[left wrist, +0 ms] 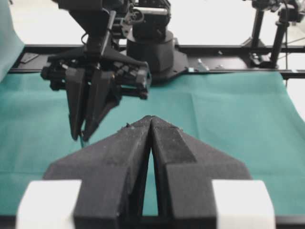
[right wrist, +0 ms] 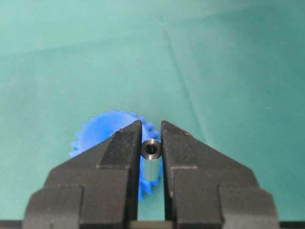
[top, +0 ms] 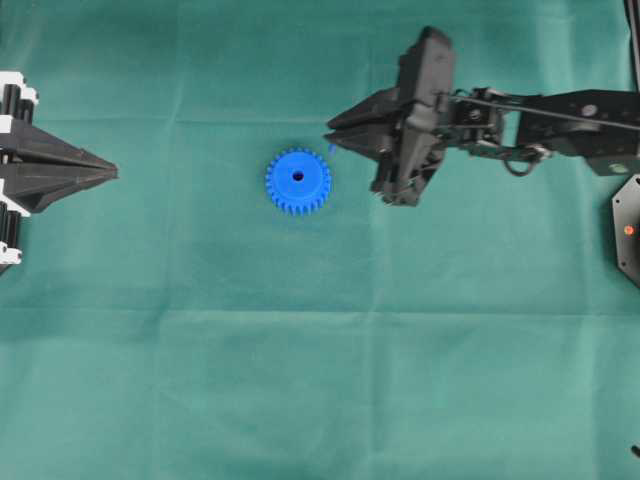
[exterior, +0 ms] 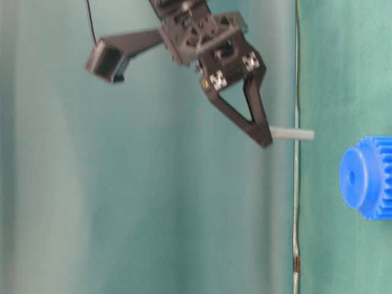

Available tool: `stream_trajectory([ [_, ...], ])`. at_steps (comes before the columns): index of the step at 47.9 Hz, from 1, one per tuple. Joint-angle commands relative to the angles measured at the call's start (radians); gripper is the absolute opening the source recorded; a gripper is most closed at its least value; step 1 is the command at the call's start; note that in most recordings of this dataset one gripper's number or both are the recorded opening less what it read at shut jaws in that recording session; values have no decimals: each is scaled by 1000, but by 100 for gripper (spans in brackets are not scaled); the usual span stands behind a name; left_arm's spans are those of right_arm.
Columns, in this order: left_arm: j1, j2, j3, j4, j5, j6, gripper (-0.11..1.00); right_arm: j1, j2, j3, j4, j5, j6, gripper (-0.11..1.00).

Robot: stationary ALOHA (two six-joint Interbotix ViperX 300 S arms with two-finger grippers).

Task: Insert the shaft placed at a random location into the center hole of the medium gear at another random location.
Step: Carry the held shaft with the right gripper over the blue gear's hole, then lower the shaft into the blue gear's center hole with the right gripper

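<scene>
Overhead view: the medium gear (top: 298, 181) lies flat on the green cloth (top: 320, 380), its center hole (top: 298, 176) showing as a small dark dot and with nothing in it. The right gripper (top: 332, 140) hangs just beside the gear, off its toothed rim on the side away from the left gripper (top: 112, 173), which sits well apart from the gear with its jaws pressed together and nothing between them. The shaft is too small to pick out from above.

Table-level view: the right gripper (exterior: 266, 139) is clear of the gear (exterior: 367, 177), and the shaft (exterior: 293, 133) sticks out from its tip toward the cloth, apart from the gear and off to one side of the hole (exterior: 351, 177). It reads as a short, pale silvery cylinder with a smooth side.

Left wrist view: the left gripper (left wrist: 150, 119) is closed on nothing; the right gripper (left wrist: 82, 136) hangs beyond it, jaws nearly together. The gear is hidden here.

Right wrist view: the right gripper (right wrist: 151, 128) is clamped on the shaft (right wrist: 151, 160), pads on either side of it, its end face a grey ring around a dark bore. The blue gear (right wrist: 102, 129) lies beneath and behind the jaws, bright, with many small teeth.

As I judge it, the pick-up is done; lining the shaft over the hole and pushing it in are left
</scene>
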Motion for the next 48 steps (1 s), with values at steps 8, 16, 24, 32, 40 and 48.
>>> stream_trajectory([
  [8,2,8,-26,2,-3,-2,0,31,44,-101,6,9,6,12],
  [16,2,8,-25,2,-5,-2,0,43,64,-127,5,9,6,12],
  [24,2,8,-25,2,-5,-2,0,51,77,-143,5,9,6,12],
  [32,2,8,-25,3,-5,-2,0,52,80,-146,6,9,6,12],
  [40,2,8,-26,2,-3,-2,0,52,83,-146,6,9,8,12],
  [48,2,8,-26,2,-3,-2,0,52,98,-150,6,5,8,12],
])
